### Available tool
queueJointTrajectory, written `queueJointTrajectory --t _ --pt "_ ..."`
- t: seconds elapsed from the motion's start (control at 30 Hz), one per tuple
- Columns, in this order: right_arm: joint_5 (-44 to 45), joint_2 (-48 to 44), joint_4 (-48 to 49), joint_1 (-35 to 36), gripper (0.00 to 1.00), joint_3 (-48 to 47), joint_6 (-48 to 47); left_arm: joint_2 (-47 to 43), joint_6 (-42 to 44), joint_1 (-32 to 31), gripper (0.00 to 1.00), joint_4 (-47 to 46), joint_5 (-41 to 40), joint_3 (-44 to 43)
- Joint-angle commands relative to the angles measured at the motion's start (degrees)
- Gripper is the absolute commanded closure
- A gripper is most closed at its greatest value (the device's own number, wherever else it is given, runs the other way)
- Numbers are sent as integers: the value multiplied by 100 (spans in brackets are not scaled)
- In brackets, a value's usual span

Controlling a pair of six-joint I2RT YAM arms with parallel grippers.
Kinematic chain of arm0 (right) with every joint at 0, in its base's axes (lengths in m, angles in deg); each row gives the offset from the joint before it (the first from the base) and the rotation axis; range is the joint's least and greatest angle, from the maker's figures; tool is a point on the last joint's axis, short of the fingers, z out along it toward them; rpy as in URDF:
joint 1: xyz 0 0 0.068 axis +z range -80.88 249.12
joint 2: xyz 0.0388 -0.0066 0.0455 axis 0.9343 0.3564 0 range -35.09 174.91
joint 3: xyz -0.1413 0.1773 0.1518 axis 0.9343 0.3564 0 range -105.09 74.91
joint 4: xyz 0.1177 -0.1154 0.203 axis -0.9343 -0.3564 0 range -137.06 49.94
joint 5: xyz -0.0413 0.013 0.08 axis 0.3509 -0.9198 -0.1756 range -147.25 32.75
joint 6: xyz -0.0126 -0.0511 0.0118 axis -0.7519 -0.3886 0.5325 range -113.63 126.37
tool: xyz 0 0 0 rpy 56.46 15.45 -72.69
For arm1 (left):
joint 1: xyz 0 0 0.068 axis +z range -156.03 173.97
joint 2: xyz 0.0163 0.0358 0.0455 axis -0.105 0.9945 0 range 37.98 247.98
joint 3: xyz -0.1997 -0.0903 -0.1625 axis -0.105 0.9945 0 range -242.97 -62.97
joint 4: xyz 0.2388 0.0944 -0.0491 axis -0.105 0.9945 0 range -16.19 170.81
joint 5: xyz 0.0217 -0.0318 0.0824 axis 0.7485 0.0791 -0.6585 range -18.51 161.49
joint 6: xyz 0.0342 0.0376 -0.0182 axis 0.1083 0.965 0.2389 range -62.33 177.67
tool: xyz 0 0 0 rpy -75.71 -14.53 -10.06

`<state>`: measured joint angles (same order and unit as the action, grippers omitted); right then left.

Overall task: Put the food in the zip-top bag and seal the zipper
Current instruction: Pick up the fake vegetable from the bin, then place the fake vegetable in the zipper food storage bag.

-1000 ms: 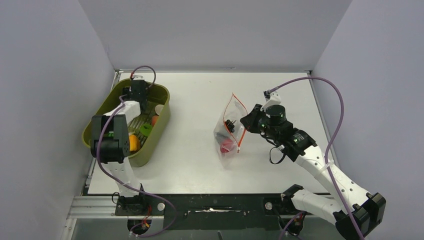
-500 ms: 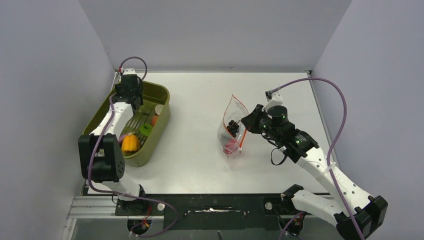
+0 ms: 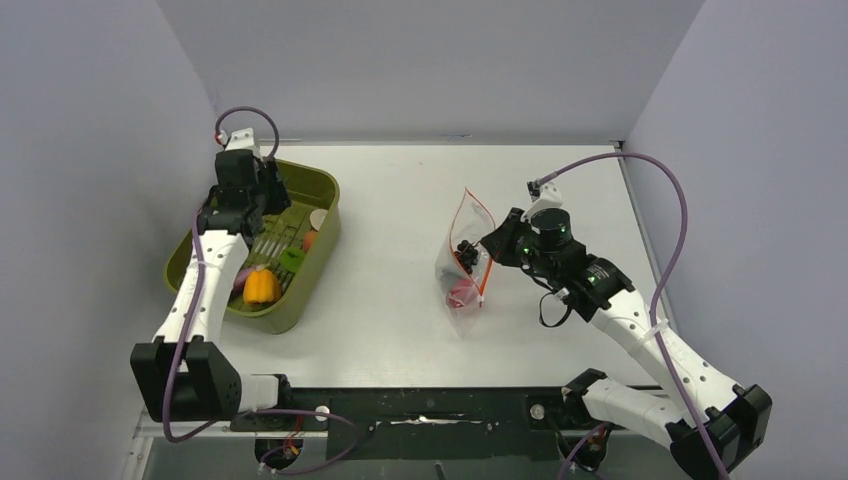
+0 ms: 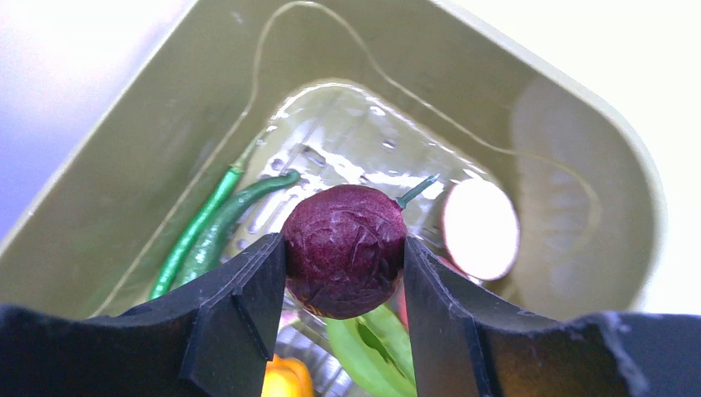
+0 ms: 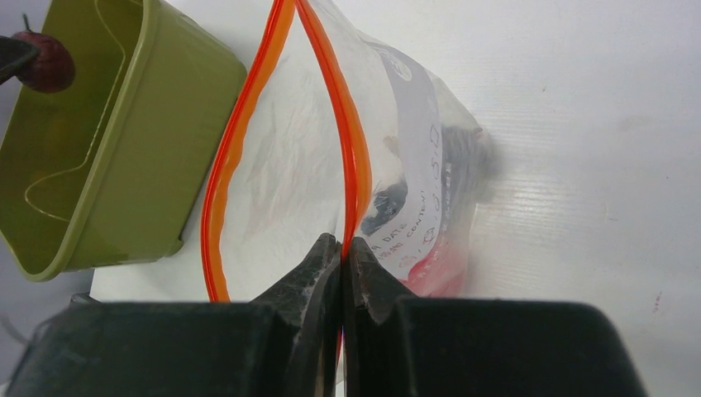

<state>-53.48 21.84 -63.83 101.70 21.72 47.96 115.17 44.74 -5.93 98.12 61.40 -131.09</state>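
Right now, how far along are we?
Done: a red piece and a dark piece sit inside the zip-top bag. In hand: left gripper clamps a dark purple fruit above the tub; right gripper pinches the zipper, mouth open. Left: orange-yellow piece and green pieces in the tub, then sealing.

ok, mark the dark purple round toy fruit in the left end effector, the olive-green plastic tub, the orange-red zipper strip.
dark purple round toy fruit [image 4: 343,251], left wrist view, centre of its skin.
olive-green plastic tub [image 5: 165,141], right wrist view, outer side wall.
orange-red zipper strip [image 5: 359,165], right wrist view, right-hand run.
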Motion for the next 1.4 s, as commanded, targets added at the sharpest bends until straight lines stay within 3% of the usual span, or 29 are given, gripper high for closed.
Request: queueJointTrajectory --t 0.0,0.27,0.6,0.9,1.13,1.37 --pt "-109 108 215 -41 100 -313 65 -576 -478 25 61 143 1150 -106" --pt "-382 335 399 -41 100 -324 273 -1023 -1042 17 61 -37 2500 -259" --pt "-418 441 492 -32 100 -337 352 -1385 -2546 -200 64 -1461 4152 369" --pt "-482 465 497 -37 100 -354 307 -1224 -2846 -1389 65 -1667 3720 176" --pt "-496 467 478 -37 100 -389 271 -941 -3220 -2614 65 -2424 3264 198" --pt "-522 468 557 -35 100 -444 280 -471 -3549 -3420 65 -3090 3128 124"
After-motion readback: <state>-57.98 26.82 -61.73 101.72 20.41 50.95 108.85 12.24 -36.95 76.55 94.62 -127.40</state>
